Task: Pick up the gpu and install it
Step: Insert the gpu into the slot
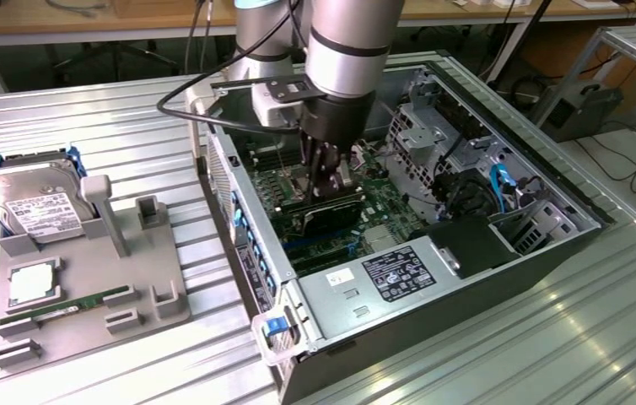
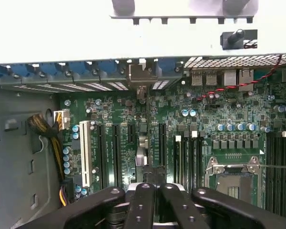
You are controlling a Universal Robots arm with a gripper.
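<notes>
Black pincer (image 2: 151, 187), closed, sits inside the open computer case (image 1: 543, 253) on the ribbed metal worktop (image 1: 93, 118). Just beyond its tips we see the gpu (image 2: 142, 143) standing on edge in a motherboard (image 2: 214, 109) slot, reaching the case's rear wall.

The ribbed silvery metal worktop (image 1: 93, 126) has a soft sheen, catching glare at lower right. On it, the matt grey plastic fixture tray (image 1: 82, 295) looks smooth. The open computer case (image 1: 408, 278) is dull bare sheet metal. Its green circuit motherboard (image 2: 214, 109) looks semi-glossy. The black pincer (image 2: 150, 205) shows satin, smooth plastic or coated metal.
</notes>
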